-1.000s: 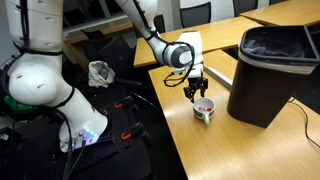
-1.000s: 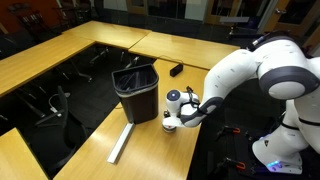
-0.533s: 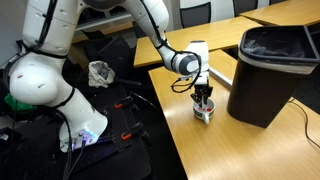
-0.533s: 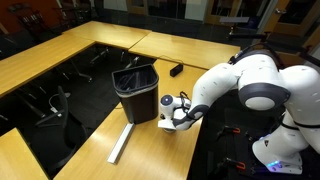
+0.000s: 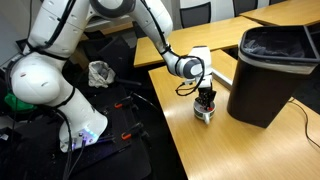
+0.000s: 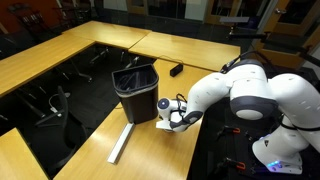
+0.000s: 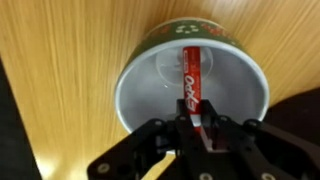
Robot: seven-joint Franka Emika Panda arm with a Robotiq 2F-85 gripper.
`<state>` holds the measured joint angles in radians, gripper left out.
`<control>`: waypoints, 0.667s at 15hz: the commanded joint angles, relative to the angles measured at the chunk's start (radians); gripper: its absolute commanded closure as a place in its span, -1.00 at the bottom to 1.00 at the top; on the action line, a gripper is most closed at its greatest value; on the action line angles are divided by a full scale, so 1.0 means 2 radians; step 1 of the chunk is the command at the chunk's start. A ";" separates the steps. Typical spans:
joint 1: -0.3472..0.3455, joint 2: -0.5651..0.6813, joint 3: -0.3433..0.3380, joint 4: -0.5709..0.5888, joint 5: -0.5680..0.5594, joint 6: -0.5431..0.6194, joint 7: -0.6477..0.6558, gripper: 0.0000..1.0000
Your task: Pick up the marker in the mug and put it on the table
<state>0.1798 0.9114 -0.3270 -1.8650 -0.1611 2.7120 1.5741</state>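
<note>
The wrist view looks straight down into the white mug (image 7: 135,85), where the red marker (image 7: 191,70) lies inside. My gripper (image 7: 197,118) reaches into the mug and is shut on the marker's near end, its dark fingers (image 7: 216,128) pressed against both sides. In both exterior views the gripper (image 5: 205,100) (image 6: 167,119) points down into the mug (image 5: 204,114), which stands on the light wooden table (image 5: 240,150) near its edge. A bit of the marker shows in the first exterior view.
A tall black trash bin (image 5: 270,70) (image 6: 137,92) stands on the table right beside the mug. A long grey bar (image 6: 120,143) lies on the tabletop near the bin. A small black object (image 6: 175,70) rests farther back. The table edge (image 5: 178,140) drops off close to the mug.
The gripper came down over the mug, lowered into it and closed from open onto the marker. The mug has not moved.
</note>
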 commanded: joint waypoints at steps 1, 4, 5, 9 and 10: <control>0.028 0.011 -0.025 0.006 0.011 0.006 -0.001 0.91; 0.055 -0.007 -0.047 -0.015 0.002 0.002 0.005 0.91; 0.071 -0.018 -0.061 -0.027 -0.005 -0.003 0.007 0.91; 0.122 -0.062 -0.112 -0.076 -0.016 0.004 0.021 0.91; 0.120 -0.082 -0.108 -0.092 -0.008 0.001 0.014 0.91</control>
<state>0.3863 0.8472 -0.5209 -1.9425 -0.1686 2.7114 1.5797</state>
